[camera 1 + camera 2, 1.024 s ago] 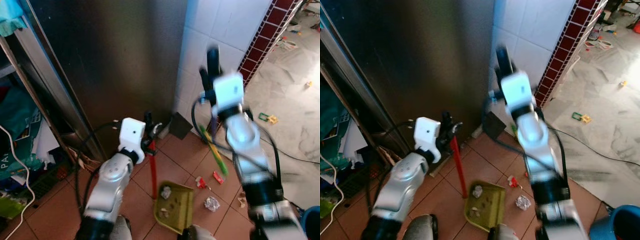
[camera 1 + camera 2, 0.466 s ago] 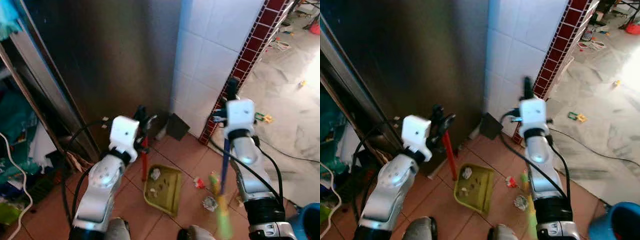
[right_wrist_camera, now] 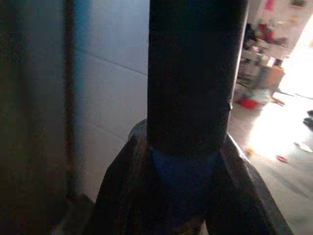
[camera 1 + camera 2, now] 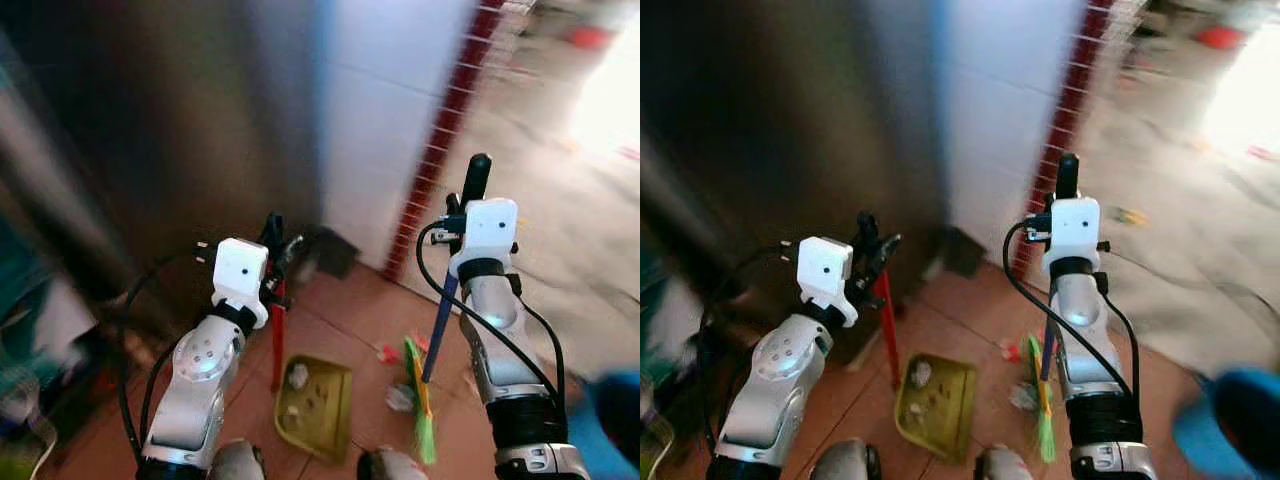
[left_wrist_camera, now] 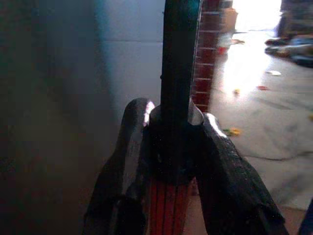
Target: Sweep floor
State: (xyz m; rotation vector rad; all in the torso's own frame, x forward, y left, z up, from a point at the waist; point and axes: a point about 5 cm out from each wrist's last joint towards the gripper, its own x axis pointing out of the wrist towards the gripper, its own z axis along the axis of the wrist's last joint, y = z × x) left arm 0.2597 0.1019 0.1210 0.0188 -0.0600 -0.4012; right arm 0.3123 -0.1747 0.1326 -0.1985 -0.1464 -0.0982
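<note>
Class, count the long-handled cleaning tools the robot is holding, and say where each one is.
2. The red-handled dustpan is held by the left gripper, its tray on the tiles. The blue-handled broom is held by the right gripper, bristles down beside the tray.

Room, blurred in the head views.
- Dark metal panel point(image 4: 150, 110): upright, far left, meeting the white wall at a vertical edge.
- White tiled wall point(image 4: 380, 120): large square tiles, right of the panel.
- Dark red brick-tile strip point(image 4: 440, 150): trims the white wall's right edge, running down to the floor.
- Terracotta tile floor point(image 4: 340, 320): before panel and wall.
- Pale stone floor point(image 4: 560, 240): beyond the strip, brightly lit at far right.
</note>
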